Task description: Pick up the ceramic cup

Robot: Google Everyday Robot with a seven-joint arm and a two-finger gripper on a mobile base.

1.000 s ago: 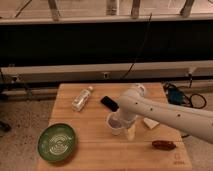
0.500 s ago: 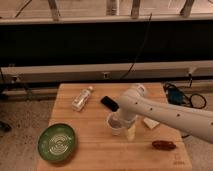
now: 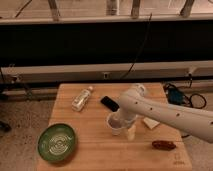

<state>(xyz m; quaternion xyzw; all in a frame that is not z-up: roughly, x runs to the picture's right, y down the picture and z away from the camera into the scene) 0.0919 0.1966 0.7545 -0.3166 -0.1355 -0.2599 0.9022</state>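
Observation:
The ceramic cup (image 3: 114,123) is small and whitish and stands upright near the middle of the wooden table (image 3: 90,155). My gripper (image 3: 123,128) is above the table, close to the cup, on the end of the white arm (image 3: 165,116) that reaches in from the right. The arm's wrist hides the cup's right edge. The cup rests on the table.
A clear plastic bottle (image 3: 81,98) lies at the table's back left, with a flat black object (image 3: 110,103) beside it. A green round bowl (image 3: 57,142) sits front left. A brown object (image 3: 164,145) and a whitish block (image 3: 150,123) lie right of the cup. Cables (image 3: 176,95) lie off the table's right edge.

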